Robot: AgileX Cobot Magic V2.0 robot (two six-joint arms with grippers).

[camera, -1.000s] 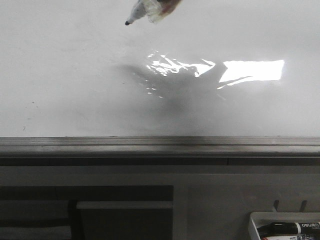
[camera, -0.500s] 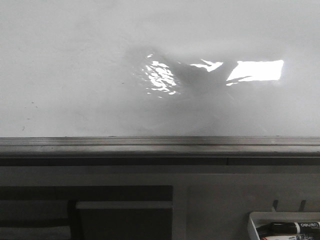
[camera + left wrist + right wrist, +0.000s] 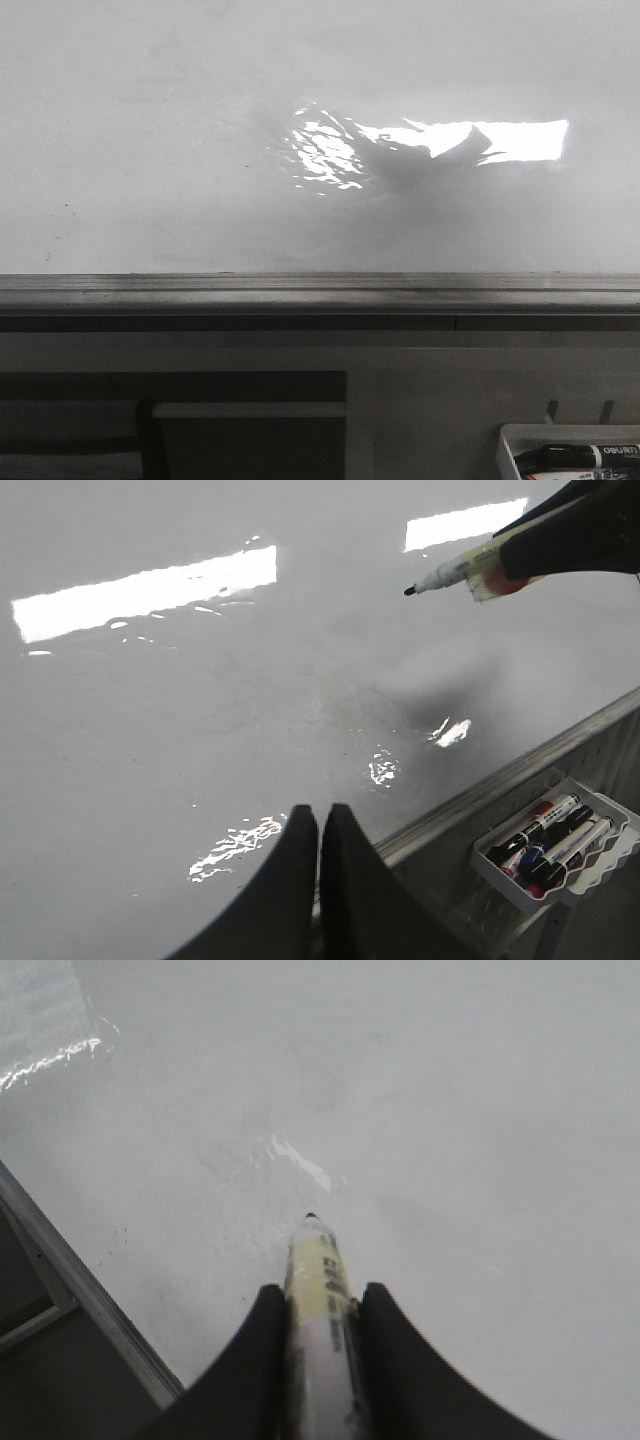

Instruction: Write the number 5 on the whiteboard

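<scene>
Standing upright before the robot, the whiteboard (image 3: 150, 150) fills the upper front view, its grey rail (image 3: 320, 292) along the lower edge and a wrinkled glare patch (image 3: 330, 150) near centre. No figure is drawn on it. Below right, a small white tray (image 3: 550, 845) holds several markers (image 3: 545, 835); one label reads "DELI". The right gripper (image 3: 318, 1305) clamps a yellow-banded marker (image 3: 318, 1280), its long axis aimed tip-first at the board, tip held off the surface. The left gripper (image 3: 319, 825) has its fingers pressed together, holding nothing.
</scene>
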